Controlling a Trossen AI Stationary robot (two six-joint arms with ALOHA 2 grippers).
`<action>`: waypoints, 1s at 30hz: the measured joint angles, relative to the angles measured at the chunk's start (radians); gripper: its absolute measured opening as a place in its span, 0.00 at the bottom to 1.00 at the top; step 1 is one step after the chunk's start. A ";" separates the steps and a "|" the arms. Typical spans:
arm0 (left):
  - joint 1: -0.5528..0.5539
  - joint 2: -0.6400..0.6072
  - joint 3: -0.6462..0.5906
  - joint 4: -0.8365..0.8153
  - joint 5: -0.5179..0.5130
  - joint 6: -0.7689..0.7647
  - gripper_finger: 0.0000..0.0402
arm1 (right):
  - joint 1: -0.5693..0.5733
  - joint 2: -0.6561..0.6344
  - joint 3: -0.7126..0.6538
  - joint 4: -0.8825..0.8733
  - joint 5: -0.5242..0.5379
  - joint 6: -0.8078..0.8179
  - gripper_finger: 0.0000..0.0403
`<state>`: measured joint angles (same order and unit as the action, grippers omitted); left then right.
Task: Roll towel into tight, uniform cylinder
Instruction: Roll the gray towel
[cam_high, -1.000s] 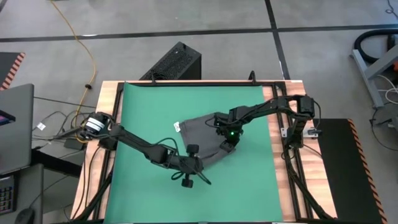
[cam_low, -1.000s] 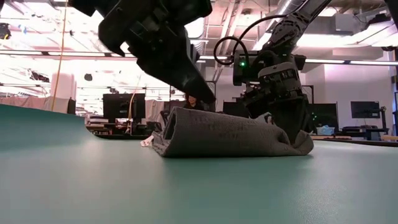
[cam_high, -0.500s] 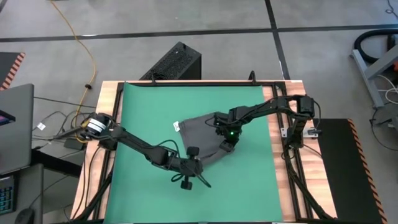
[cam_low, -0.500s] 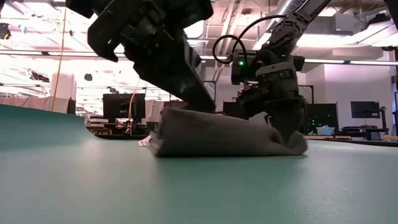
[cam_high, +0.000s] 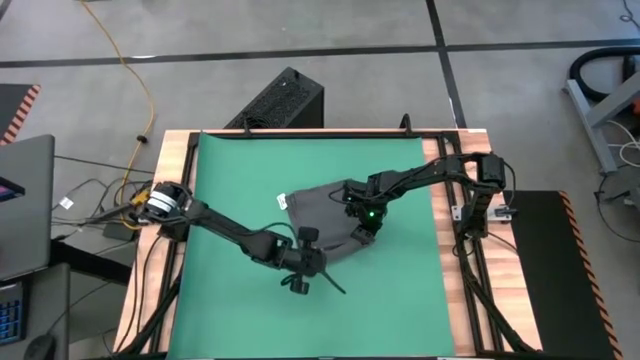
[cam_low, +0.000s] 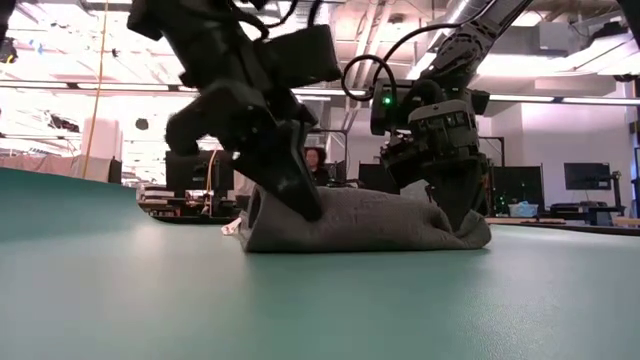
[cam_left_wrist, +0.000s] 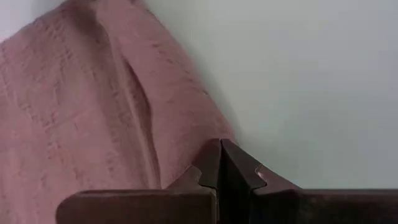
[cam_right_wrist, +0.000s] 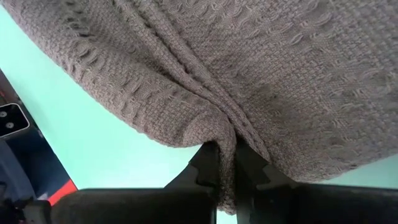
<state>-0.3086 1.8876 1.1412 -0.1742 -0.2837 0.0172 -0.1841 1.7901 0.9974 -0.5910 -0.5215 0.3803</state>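
The right hand (cam_right_wrist: 227, 163) pinches a fold of the towel (cam_right_wrist: 249, 68) over the green mat (cam_right_wrist: 93, 146).

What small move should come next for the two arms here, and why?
Probably the right arm should carry the pinched edge a little farther over the flat part. The left tool is shut on nothing and the right tool clamps an end of the towel, which so far shows one loose fold on the green mat, not a cylinder.

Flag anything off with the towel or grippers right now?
The towel is no cylinder: it lies as a lumpy, lopsided fold on the green mat. The right gripper pinches a puckered ridge of it; the left gripper is shut at its edge. No damage shows.
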 joint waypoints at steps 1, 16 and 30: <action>0.008 0.006 0.001 0.012 0.003 0.010 0.00 | 0.000 0.000 0.000 0.000 0.000 0.001 0.08; 0.097 0.010 0.001 -0.024 0.062 0.023 0.00 | 0.008 0.000 0.001 -0.004 -0.001 0.013 0.09; 0.179 0.036 -0.062 -0.023 0.210 -0.032 0.00 | -0.003 -0.053 0.000 0.005 0.060 -0.023 0.22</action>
<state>-0.1296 1.9232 1.0796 -0.1969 -0.0739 -0.0150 -0.1872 1.7373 0.9974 -0.5861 -0.4616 0.3575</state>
